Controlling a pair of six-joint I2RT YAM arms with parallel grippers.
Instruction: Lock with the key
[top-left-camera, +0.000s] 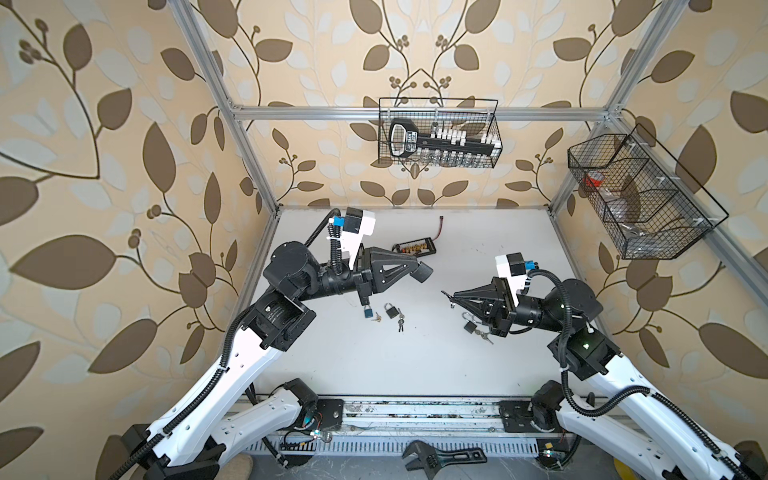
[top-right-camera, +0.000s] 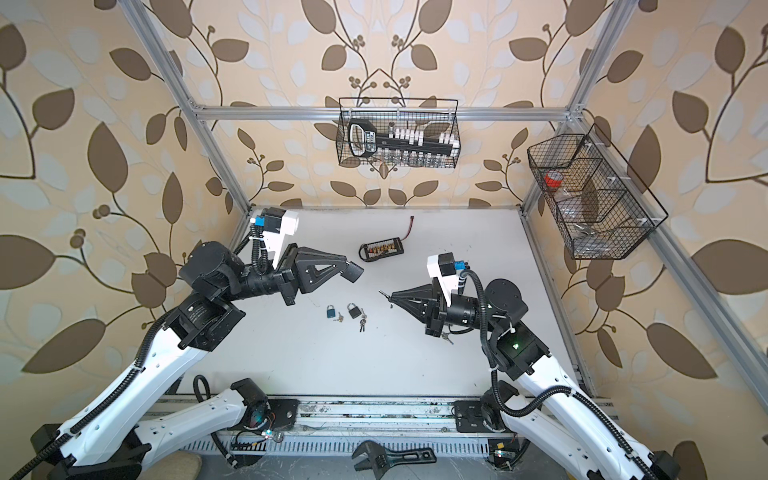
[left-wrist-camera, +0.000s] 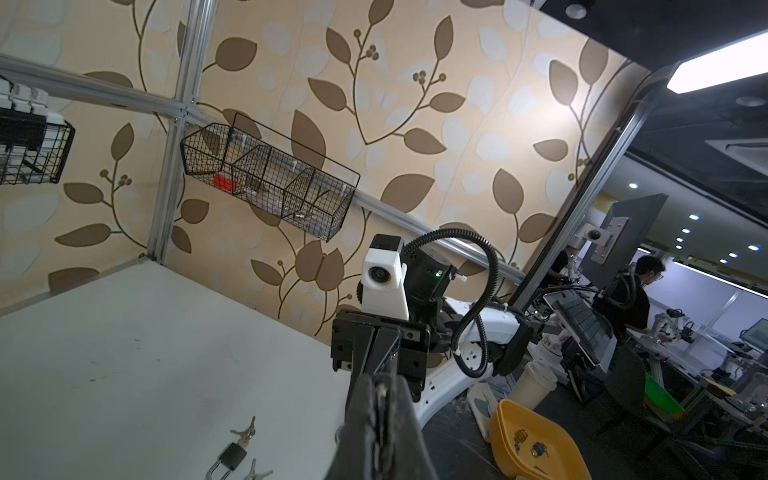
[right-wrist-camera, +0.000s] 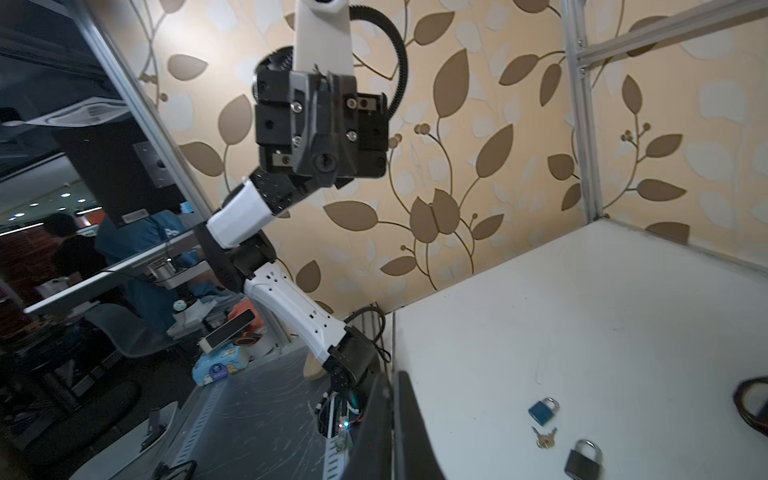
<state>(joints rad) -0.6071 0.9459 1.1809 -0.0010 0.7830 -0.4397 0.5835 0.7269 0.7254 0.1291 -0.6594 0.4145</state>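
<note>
Now | left fingers (top-left-camera: 409, 266) clamp padlock (top-left-camera: 424, 272) | right fingers (top-left-camera: 457, 296) pinch key (top-left-camera: 446, 294) | blue padlock (top-left-camera: 367, 311) on table (top-left-camera: 415, 365)

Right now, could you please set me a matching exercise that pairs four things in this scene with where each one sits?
Things:
1. blue padlock
2. black wrench
3. red object
4. padlock with open shackle

Places:
A. in the side wire basket
B. on the table, beside the dark padlock
C. on the table, close by the right arm
D. past the table's near edge, between the arm bases

Pairs: 1-B, 2-D, 3-A, 4-C
</note>
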